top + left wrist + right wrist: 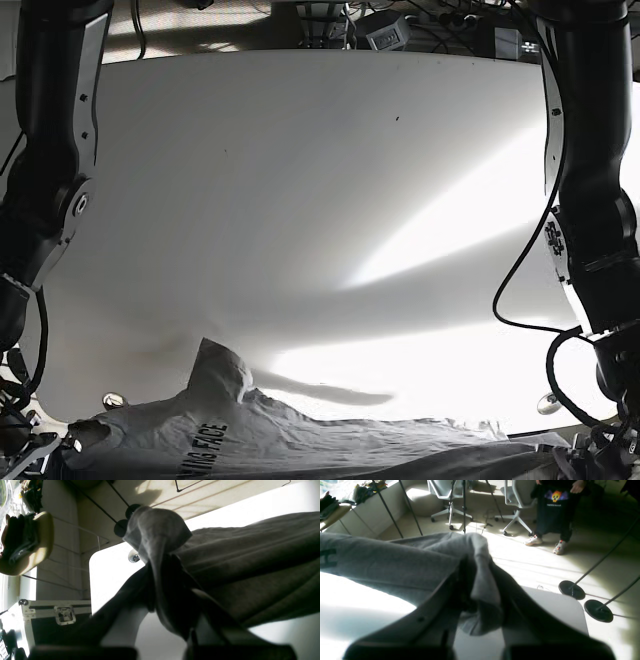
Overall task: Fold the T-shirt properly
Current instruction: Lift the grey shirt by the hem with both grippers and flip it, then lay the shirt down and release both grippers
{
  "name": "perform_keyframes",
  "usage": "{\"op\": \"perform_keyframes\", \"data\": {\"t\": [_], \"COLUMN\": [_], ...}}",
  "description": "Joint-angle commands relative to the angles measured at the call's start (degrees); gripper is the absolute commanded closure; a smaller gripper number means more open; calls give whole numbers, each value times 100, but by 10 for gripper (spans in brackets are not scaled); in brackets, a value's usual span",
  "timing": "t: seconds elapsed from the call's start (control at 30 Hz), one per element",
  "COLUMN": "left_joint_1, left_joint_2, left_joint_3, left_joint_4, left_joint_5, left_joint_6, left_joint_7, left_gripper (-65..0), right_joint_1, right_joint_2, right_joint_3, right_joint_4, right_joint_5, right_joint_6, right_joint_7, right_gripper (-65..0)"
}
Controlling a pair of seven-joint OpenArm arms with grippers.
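Observation:
A grey T-shirt (320,445) with dark lettering is held stretched in the air over the near edge of the white table (300,180), with one sleeve (218,368) pointing up the table. In the left wrist view my left gripper (162,565) is shut on a bunched fold of the shirt (250,562), held above the table. In the right wrist view my right gripper (475,567) is shut on another bunch of the shirt (382,557). In the base view the right gripper (45,452) is at the bottom left corner and the left gripper (598,462) at the bottom right, both mostly cut off.
Small metal knobs (113,401) (547,405) sit on the table near its front corners. Off the table stand a flight case (60,615), tripod bases (571,590), office chairs (517,500) and a person (555,505). Cables (520,270) hang by the arm.

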State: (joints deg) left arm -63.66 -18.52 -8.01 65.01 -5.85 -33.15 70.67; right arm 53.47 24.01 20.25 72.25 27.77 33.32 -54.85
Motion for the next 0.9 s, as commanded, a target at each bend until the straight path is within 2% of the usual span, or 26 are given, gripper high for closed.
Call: {"op": "perform_keyframes", "data": {"t": [0.03, 0.13, 0.23, 0.3, 0.53, 0.83, 0.87, 0.9], "left_joint_1": [454, 1904, 3249, 4005, 6027, 7117, 7144, 7153], "left_joint_2": [-104, -77, 28, 151, 389, 389, 389, 389], "left_joint_3": [-188, -513, -847, -1049, -1524, -1533, -1533, -1533], "left_joint_4": [677, 1670, 2224, 2549, 3710, 4492, 4483, 4483], "left_joint_5": [132, 132, 123, 123, 123, 123, 123, 132], "left_joint_6": [-22, -22, -30, -30, -30, -30, -30, -22], "left_joint_7": [207, 462, 471, 462, 453, 453, 453, 453], "left_gripper": [0, 0, 0, 0, 0, 0, 0, -13], "right_joint_1": [-508, -1862, -3040, -3778, -5870, -6934, -6987, -7013], "right_joint_2": [91, -164, -445, -594, -1166, -1236, -1245, -1245], "right_joint_3": [247, 634, 1083, 1302, 1883, 2357, 2410, 2410], "right_joint_4": [507, 1219, 1659, 1861, 2344, 2740, 2740, 2740], "right_joint_5": [-12, -12, -3, -12, -21, -12, -12, -12], "right_joint_6": [-22, -22, 22, 215, 668, 668, 668, 668], "right_joint_7": [48, 48, 56, 74, 162, 215, 215, 215], "right_gripper": [-19, -19, -19, -19, -19, -27, -43, -94]}}
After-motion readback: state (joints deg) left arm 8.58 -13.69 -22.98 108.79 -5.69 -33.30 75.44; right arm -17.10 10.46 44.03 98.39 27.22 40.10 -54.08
